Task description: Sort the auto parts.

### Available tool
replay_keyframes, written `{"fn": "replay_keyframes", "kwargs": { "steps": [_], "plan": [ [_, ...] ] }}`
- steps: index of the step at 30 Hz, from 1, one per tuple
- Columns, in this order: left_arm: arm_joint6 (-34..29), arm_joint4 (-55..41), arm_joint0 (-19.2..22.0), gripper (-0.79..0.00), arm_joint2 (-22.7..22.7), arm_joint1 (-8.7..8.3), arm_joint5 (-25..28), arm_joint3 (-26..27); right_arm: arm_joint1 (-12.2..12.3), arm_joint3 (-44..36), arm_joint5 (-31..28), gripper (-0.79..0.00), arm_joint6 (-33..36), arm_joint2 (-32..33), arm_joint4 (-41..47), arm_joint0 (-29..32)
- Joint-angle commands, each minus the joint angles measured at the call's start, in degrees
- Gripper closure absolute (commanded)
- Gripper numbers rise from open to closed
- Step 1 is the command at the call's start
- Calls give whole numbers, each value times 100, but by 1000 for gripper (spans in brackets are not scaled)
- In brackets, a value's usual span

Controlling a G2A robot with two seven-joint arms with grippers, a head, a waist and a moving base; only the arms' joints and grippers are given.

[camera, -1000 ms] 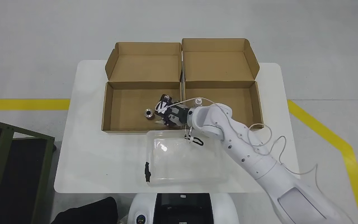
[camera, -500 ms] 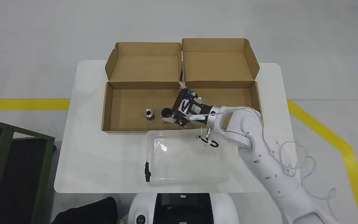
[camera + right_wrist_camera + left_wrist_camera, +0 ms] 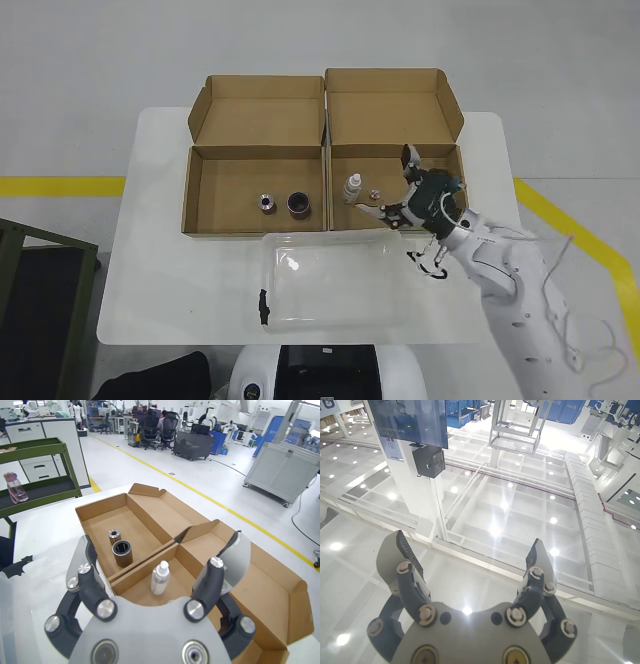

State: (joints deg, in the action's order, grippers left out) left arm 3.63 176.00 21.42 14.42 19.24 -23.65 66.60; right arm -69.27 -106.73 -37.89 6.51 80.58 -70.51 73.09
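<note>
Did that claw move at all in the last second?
Yes. The right gripper has swung from above the left box across to above the right box, now open.

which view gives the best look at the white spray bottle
The right wrist view: the white spray bottle stands upright and close, cap and body clear. The top view shows it small, from above. The left wrist view faces the ceiling.
</note>
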Motion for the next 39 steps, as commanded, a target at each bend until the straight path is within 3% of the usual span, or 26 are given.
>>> {"fn": "replay_keyframes", "kwargs": {
  "steps": [1, 7, 21, 39],
  "plan": [
    [0, 0, 0, -785, 0, 0, 0, 0, 33, -16, 71, -785, -272, 281, -100, 278],
    [0, 0, 0, -785, 0, 0, 0, 0, 92, -60, 310, -785, -1051, 813, -325, 959],
    [0, 0, 0, -785, 0, 0, 0, 0, 225, -275, -87, -785, -2006, 1813, -461, 2008],
    [0, 0, 0, -784, 0, 0, 0, 0, 260, -249, -24, -785, -2634, 2002, -573, 2467]
  ]
}}
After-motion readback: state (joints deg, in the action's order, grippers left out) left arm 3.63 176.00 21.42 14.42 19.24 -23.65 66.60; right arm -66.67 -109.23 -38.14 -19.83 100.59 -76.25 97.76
